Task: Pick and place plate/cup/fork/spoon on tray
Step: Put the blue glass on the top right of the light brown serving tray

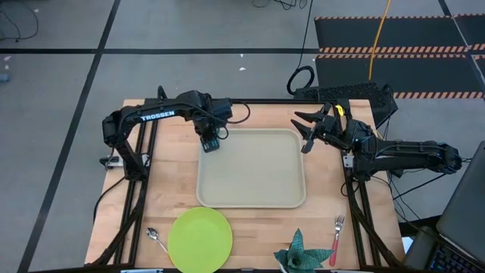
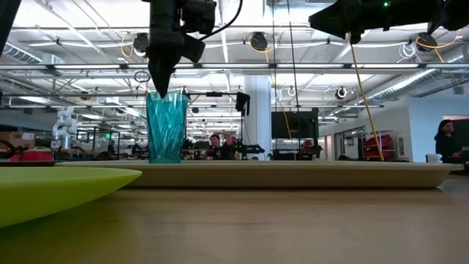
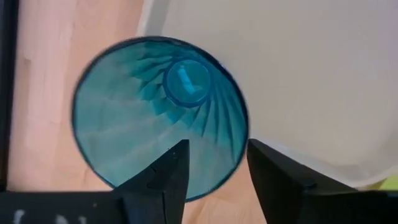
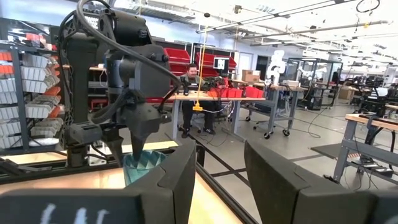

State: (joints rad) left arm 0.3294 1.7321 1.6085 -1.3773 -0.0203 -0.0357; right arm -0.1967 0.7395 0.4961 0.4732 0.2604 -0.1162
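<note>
The teal cup (image 3: pixel 155 106) stands upright on the beige tray (image 1: pixel 254 174), in its far left corner. My left gripper (image 3: pixel 217 168) points down over the cup and is open. One finger (image 3: pixel 168 180) is above the cup's mouth and the other (image 3: pixel 273 174) is outside the rim. My right gripper (image 4: pixel 217 180) is open and empty, raised near the tray's far right corner. The lime-green plate (image 1: pixel 200 239), the spoon (image 1: pixel 155 239) and the fork (image 1: pixel 336 239) lie on the table near its front edge.
A spiky teal leafy object (image 1: pixel 299 256) sits at the front edge between the plate and the fork. Most of the tray's floor is bare. The arms' frames stand along the table's left and right sides. People show in the room beyond.
</note>
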